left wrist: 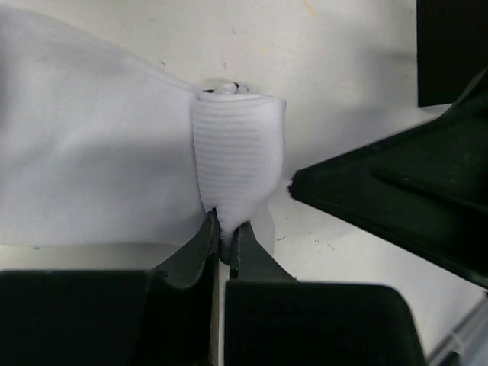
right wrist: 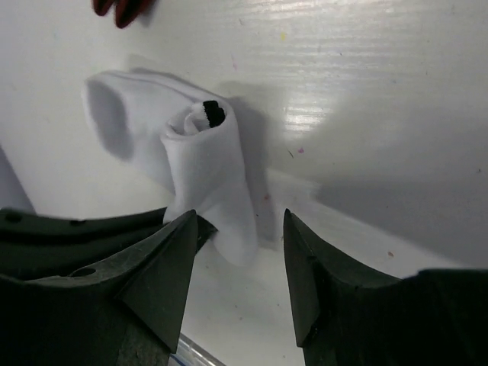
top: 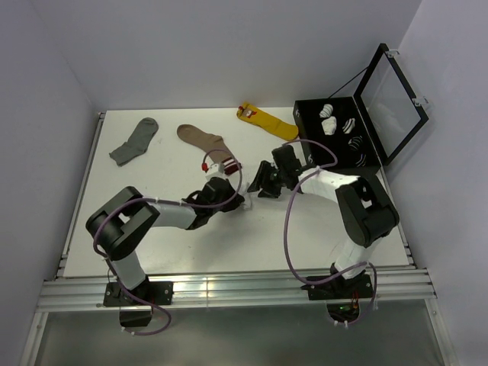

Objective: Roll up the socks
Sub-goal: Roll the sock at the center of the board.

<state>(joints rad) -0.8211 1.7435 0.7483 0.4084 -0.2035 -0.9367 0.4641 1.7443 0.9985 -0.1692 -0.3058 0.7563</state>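
Far to the left of the left end effector [top: 235, 200], well apart from it, a grey sock [top: 134, 142] lies flat on the desk [top: 175, 248]. Nearer, just beyond that end effector, a brown sock [top: 202, 139] stretches away, its striped cuff end being the closest part.

The left end effector is clenched on the socks [left wrist: 122, 164]. In its wrist view the two black fingers [left wrist: 189, 253] pinch the lower edge of a ribbed white cuff. The cuff stands up folded from the pinch, and the rest of the white fabric spreads out to the left of the fingers on the desk. Right next to that cuff, on its right, a black finger of the right end effector [top: 258, 189] points in.

The right end effector is released. Its wrist view shows its fingers [right wrist: 305, 267] apart. The loosely rolled fabric lies just ahead of them, its lower tip reaching into the gap near the left-hand finger. A dark bit shows at the top of the roll.

Beyond the right end effector a yellow sock [top: 267, 120] lies on the desk. Off to its right stands a black box [top: 301, 122] with its lid [top: 393, 103] raised and white rolls [top: 335, 120] inside.
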